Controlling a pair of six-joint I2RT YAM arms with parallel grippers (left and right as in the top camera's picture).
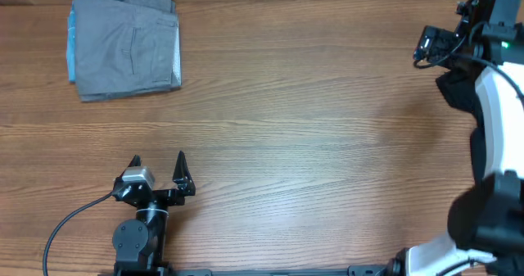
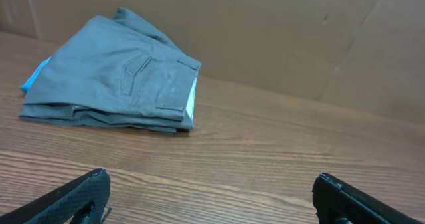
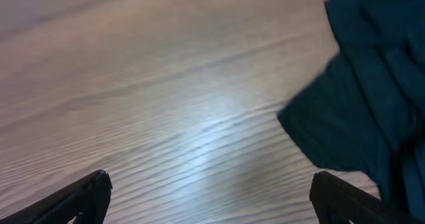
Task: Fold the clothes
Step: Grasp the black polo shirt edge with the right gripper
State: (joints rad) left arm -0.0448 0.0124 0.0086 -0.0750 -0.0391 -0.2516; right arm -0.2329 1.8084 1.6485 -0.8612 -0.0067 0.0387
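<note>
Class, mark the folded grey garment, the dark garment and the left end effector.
folded grey garment (image 1: 131,51): overhead view, on its back pocket.
dark garment (image 3: 358,117): right wrist view, on its broad middle fold.
left end effector (image 1: 158,156): overhead view, midway between its fingertips.

Looks like a robotics lab bench: 2 arms at a wood-grain table (image 1: 311,145), a black arm (image 1: 135,239) lower left of the overhead frame, a white-and-black arm (image 1: 499,128) along the right edge, a cable (image 1: 65,223) trailing lower left, cardboard panels (image 2: 299,31) across the top of the left wrist view.
</note>
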